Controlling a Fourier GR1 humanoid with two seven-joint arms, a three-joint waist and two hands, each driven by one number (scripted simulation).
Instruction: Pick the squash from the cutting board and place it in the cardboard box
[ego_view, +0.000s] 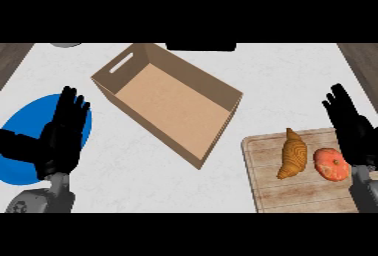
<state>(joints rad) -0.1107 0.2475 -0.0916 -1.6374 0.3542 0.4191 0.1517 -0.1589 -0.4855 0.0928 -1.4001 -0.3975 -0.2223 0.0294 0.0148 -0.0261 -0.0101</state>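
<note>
Here, right hand (353, 127) open, beside squash (332, 164)

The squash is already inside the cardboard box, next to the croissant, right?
Not quite. The head view shows the squash on the cutting board, next to the croissant. Nothing lies in the cardboard box.
</note>
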